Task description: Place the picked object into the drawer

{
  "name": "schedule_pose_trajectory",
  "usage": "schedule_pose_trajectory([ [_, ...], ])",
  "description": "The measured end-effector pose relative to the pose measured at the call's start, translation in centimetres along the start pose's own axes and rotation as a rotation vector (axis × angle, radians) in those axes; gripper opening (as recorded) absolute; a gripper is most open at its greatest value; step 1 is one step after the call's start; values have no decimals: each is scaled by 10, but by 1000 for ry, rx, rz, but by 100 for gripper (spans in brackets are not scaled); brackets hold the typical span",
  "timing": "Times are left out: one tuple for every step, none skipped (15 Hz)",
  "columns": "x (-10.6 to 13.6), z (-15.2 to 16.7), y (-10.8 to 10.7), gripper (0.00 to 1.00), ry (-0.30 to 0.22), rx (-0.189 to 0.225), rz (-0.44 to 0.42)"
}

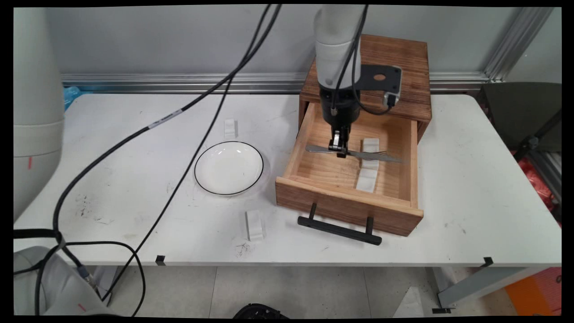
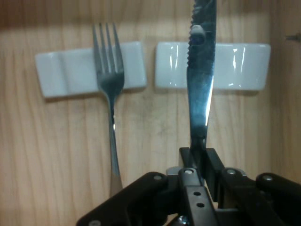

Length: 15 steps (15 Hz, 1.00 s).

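— Two pieces of cutlery were in play, weren't they? Where did you have them?

— Yes, a knife (image 2: 201,84) and a fork (image 2: 110,89). I had the tool (image 1: 340,150) down inside the open wooden drawer (image 1: 314,199), its fingers (image 2: 210,167) closed on the knife's handle end. From the hand camera the serrated blade ran straight out ahead of the tool, over one of the white rests (image 2: 244,66) on the drawer floor; I couldn't tell whether it touched.

— And the fork?

— It lay flat on the drawer bottom just beside the knife, its tines resting on the other white rest (image 2: 70,70). In the main view the two rests sat end to end, one nearer, one farther, in the right half of the drawer.

— What was the drawer attached to?

— A wooden cabinet (image 1: 394,58) at the far side of the surface (image 1: 471,188). The drawer was pulled out toward the near edge, its black handle (image 1: 339,229) facing me.

— Anything else about?

— To the left of the drawer stood a white dish with a dark rim (image 1: 228,167). One more white rest (image 1: 255,224) lay near the front edge, and another (image 1: 230,128) just beyond the dish. Black cables (image 1: 179,112) hung across the left half.
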Motion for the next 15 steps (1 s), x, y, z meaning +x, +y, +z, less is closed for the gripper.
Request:
schedule_pose_trajectory([
  [2,6,-2,0,-1,-6,13],
  [5,11,-4,0,-1,-13,26],
  [7,15,-6,0,-1,-16,35],
  [9,20,-7,0,-1,-19,42],
  [11,25,-8,0,-1,-22,49],
  [12,29,-9,0,-2,-25,53],
  [13,32,-9,0,-2,-27,56],
  [15,36,-9,0,-3,-30,60],
  [15,39,-10,0,-3,-32,63],
  [16,42,-10,0,-4,-35,66],
  [18,46,-10,0,-4,-39,70],
  [18,50,-10,0,-5,-41,72],
  [19,53,-10,0,-6,-43,74],
  [20,56,-10,0,-6,-45,75],
  [20,59,-10,0,-6,-47,76],
])
